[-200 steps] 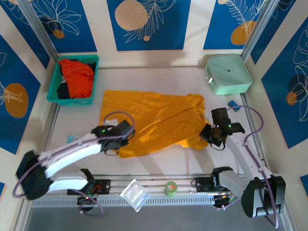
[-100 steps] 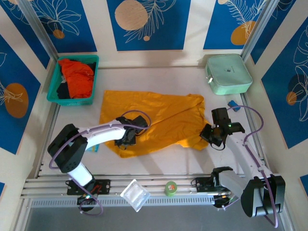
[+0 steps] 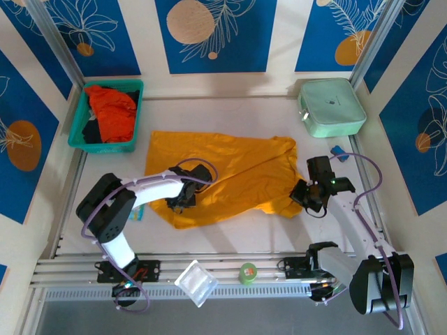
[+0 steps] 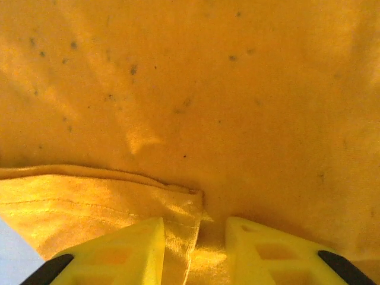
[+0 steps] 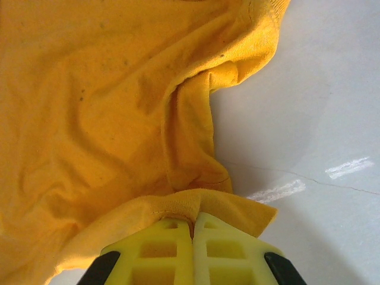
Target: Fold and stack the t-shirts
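The mustard-yellow t-shirt (image 3: pixel 230 167) lies spread across the middle of the table. My left gripper (image 3: pixel 178 201) rests on its lower left part. In the left wrist view the yellow fingers (image 4: pixel 127 249) stand a little apart, open, with a folded hem of the shirt (image 4: pixel 178 205) between them. My right gripper (image 3: pixel 302 195) is at the shirt's lower right corner. Its jaws (image 5: pixel 193 228) are shut on a pinched edge of the yellow cloth (image 5: pixel 107 119), which is lifted slightly there. The red-orange t-shirt (image 3: pixel 112 112) lies bunched in the teal basket (image 3: pixel 105 146) at the back left.
A mint-green box (image 3: pixel 330 107) sits at the back right, with a small blue item (image 3: pixel 338 149) in front of it. Dark cloth (image 3: pixel 91 130) shares the basket. A green tape roll (image 3: pixel 247 273) and a clear plastic container (image 3: pixel 195 283) lie on the near rail.
My left arm swung in from the lower left onto the yellow shirt, and its jaws narrowed around the hem. The right gripper kept still, holding its corner.
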Robot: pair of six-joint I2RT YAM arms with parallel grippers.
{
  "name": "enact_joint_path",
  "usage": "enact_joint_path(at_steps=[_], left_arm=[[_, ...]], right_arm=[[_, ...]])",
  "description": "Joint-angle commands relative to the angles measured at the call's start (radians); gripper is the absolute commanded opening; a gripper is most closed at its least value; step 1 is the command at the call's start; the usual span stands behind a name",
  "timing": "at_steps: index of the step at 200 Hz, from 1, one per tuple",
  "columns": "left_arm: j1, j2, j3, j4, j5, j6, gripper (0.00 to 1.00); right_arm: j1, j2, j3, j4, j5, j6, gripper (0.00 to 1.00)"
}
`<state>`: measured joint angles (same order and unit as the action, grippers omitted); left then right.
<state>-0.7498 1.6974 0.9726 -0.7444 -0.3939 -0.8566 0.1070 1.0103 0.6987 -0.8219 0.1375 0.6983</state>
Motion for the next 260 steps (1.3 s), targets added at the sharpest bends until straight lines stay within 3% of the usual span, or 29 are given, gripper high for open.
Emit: enact_joint_path(at_steps=[1,100,142,202,232,260], left_arm=[[0.013,-0.009,-0.009,-0.004,-0.019,0.003,0.32],[0.027,-0.036,-0.061,-0.005,-0.038,-0.010,0.20],[0.028,-0.093,-0.055,-0.045,-0.073,-0.018,0.00],[0.027,-0.415,-0.153,-0.255,-0.139,-0.131,0.00],[0.028,-0.569,-0.257,-0.355,-0.115,-0.244,0.00],[0.025,-0.676,-0.331,-0.376,-0.068,-0.319,0.14]], right_arm=[[-0.006,0.005,-0.010,0.000,-0.016,-0.008,0.00],[-0.006,0.011,-0.014,0.003,-0.018,-0.009,0.00],[-0.006,0.012,-0.014,0.003,-0.008,-0.005,0.00],[-0.032,0.022,-0.006,0.013,0.033,-0.007,0.00],[-0.082,0.049,0.010,0.039,0.027,-0.027,0.00],[-0.095,0.069,0.025,0.047,0.012,-0.035,0.00]])
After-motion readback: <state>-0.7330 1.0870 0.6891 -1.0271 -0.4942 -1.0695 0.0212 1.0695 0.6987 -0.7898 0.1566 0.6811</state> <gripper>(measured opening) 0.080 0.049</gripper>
